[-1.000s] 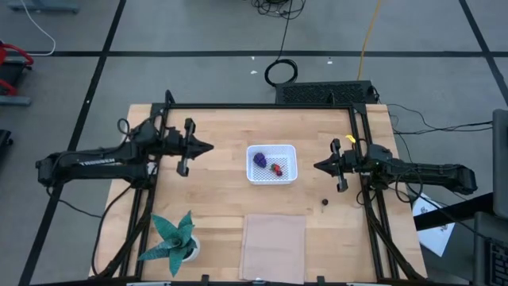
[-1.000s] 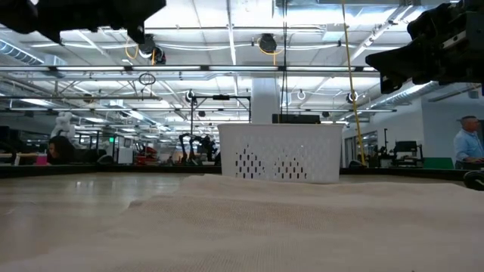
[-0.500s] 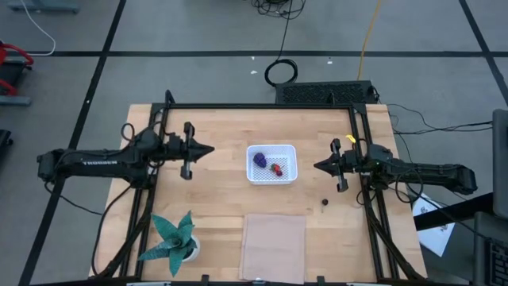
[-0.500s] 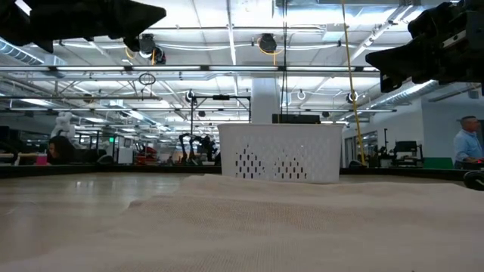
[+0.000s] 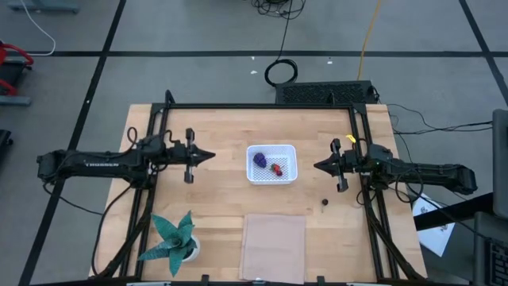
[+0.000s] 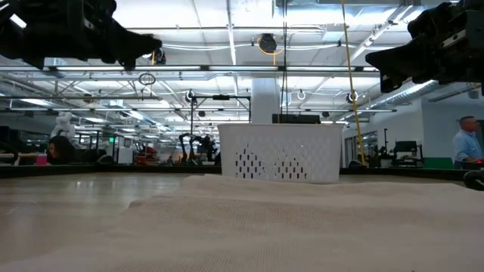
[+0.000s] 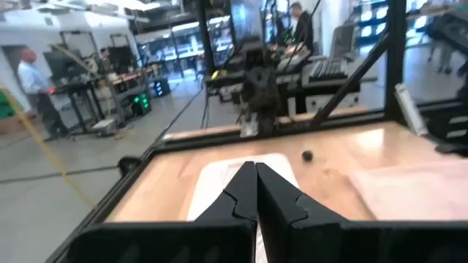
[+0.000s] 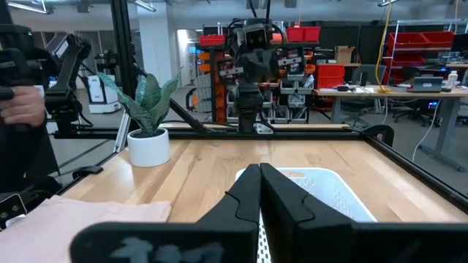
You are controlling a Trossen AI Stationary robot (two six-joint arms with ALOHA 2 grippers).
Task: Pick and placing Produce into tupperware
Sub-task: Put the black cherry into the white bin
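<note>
1. The purple lump (image 5: 259, 159) and red piece (image 5: 277, 168) lie in the tub (image 5: 271, 179); one ball (image 5: 325, 202) sits outside, near the right gripper (image 5: 317, 166).
2. Both grippers (left gripper (image 5: 209, 155) too) are closed, empty.
3. The ball looks light and rolls easily; pinch across its middle.

Bright even overhead lighting; ceiling lights (image 6: 227, 11) glare in low view; left wrist view motion-blurred.

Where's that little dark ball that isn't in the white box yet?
From above, the dark ball lies on the bare wood near the table's right side, just below the right claw and diagonally right of the white container.
</note>
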